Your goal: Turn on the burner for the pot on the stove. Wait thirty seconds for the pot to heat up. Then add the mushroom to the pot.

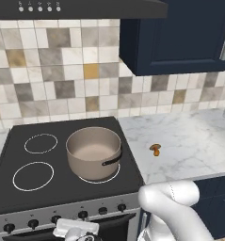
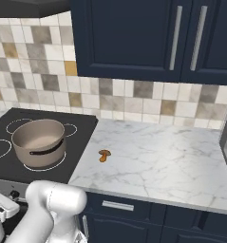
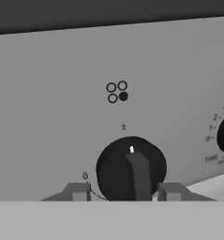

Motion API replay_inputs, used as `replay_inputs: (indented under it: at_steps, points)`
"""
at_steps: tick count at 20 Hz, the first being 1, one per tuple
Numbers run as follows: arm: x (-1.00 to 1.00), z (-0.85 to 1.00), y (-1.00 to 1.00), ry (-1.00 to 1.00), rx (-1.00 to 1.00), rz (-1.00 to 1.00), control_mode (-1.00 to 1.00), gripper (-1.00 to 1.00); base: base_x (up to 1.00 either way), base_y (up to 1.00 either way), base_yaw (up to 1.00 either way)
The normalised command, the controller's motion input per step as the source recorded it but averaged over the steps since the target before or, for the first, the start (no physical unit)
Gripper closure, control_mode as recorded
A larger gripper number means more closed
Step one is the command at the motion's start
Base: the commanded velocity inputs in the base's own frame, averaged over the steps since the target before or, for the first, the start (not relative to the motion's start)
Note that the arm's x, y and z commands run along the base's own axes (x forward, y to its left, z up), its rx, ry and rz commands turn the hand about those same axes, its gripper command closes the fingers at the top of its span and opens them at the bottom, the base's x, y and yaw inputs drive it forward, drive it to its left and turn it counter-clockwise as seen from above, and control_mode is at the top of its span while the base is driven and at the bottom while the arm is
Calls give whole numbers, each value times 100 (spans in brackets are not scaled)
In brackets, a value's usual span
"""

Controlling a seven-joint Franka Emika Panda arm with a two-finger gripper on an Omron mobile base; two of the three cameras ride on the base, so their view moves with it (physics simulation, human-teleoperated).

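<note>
A: Item one, the black round knob (image 3: 130, 168) on the steel front of the stove (image 1: 62, 141)?
B: In the hand view it sits between the two dark fingertips (image 3: 79, 191), one on each side, both close beside its lower edge; whether they touch it I cannot tell. Its raised bar stands near upright, a white mark at the top end.

A: The gripper (image 3: 125, 193)?
B: Fingers part spread, straddling the knob. Whether they pinch it I cannot tell. Hand low at the stove front, pointed at the panel; in the left base view the white wrist (image 1: 76, 229) shows below the knob row.

A: The arm?
B: White Franka arm (image 1: 172, 207), elbow bent beside the stove's front right corner, forearm reaching down and left.

A: The round taupe-grey metal pot (image 1: 94, 151)?
B: Upright on the front right ring of the black glass top, short dark handle facing the front right corner, pale inside.

A: The burner (image 1: 100, 179) under it?
B: A white ring edge shows at the pot's base; no red glow to be made out.

A: The tiny orange-brown mushroom (image 1: 155, 149)?
B: On its side on the white marble counter (image 1: 189, 141), near the stove's right edge, well apart from the pot.
</note>
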Motion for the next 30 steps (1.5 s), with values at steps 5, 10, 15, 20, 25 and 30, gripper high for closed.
replay_inputs:
  at_steps: [5,10,15,20,25,30]
  points:
    - [0,53,0,-11,-18,0,-100,100,0,0,0]
    - [6,71,0,0,-34,1,-100,100,0,0,0]
    - [20,76,0,0,-40,9,-100,100,0,0,0]
    - [28,64,0,5,-45,15,-100,100,0,0,0]
    - [36,57,0,10,-43,18,-100,100,0,0,0]
    - [36,45,0,7,-40,19,-100,100,0,0,0]
